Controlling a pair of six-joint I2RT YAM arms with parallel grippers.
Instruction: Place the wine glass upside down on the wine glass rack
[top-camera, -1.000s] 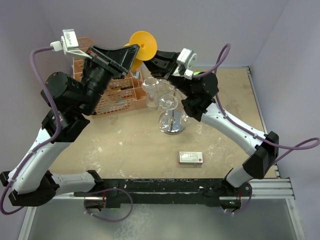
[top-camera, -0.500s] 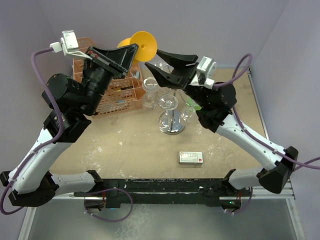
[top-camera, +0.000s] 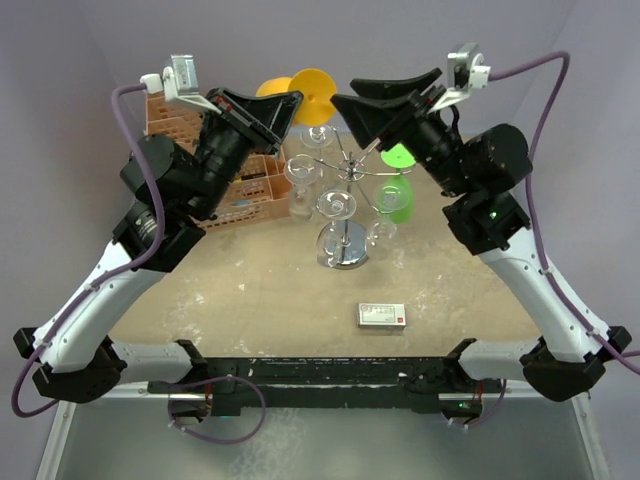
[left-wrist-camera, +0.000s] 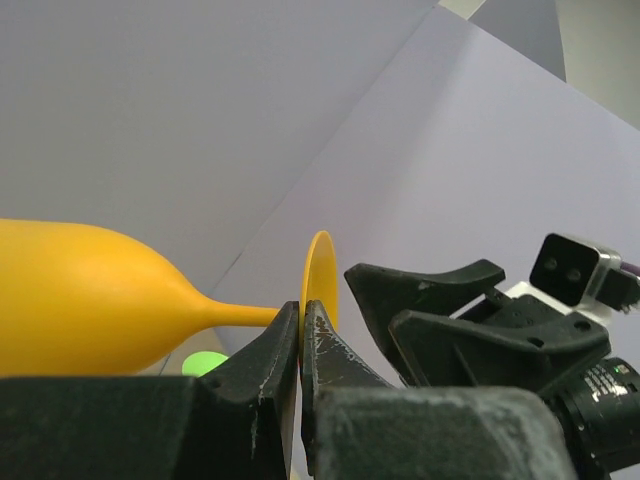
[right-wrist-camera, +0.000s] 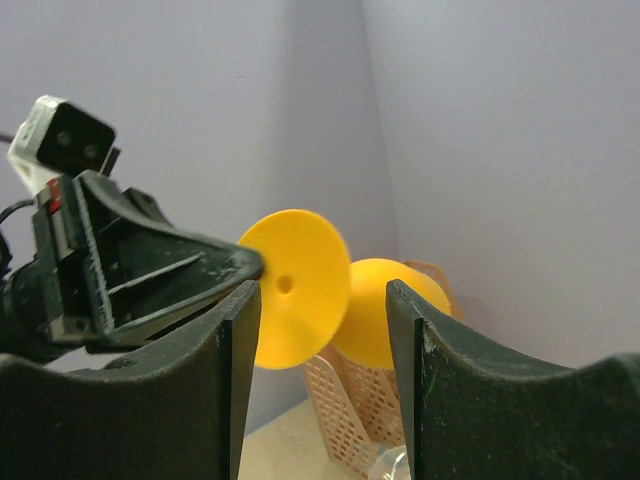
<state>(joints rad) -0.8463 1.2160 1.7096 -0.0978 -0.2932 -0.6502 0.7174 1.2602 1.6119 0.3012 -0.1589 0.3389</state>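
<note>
The yellow wine glass (top-camera: 311, 96) lies on its side in the air above the back of the table, bowl to the left, foot to the right. My left gripper (top-camera: 293, 104) is shut on the rim of the foot (left-wrist-camera: 321, 270), with the stem and bowl (left-wrist-camera: 80, 300) to its left. My right gripper (top-camera: 340, 101) stands open just right of the foot, touching nothing. In the right wrist view the foot (right-wrist-camera: 296, 288) faces the gap between its fingers (right-wrist-camera: 238, 335). The chrome wine glass rack (top-camera: 344, 252) stands below, mid-table.
Clear glasses (top-camera: 337, 206) and a green glass (top-camera: 398, 198) hang upside down on the rack's arms. An orange lattice basket (top-camera: 225, 190) sits at the back left. A small white box (top-camera: 382, 315) lies near the front. Purple walls close in behind.
My right gripper opened, let go of the yellow glass and drew back to the right and up. My left gripper shut on the foot's rim and carried the glass slightly right.
</note>
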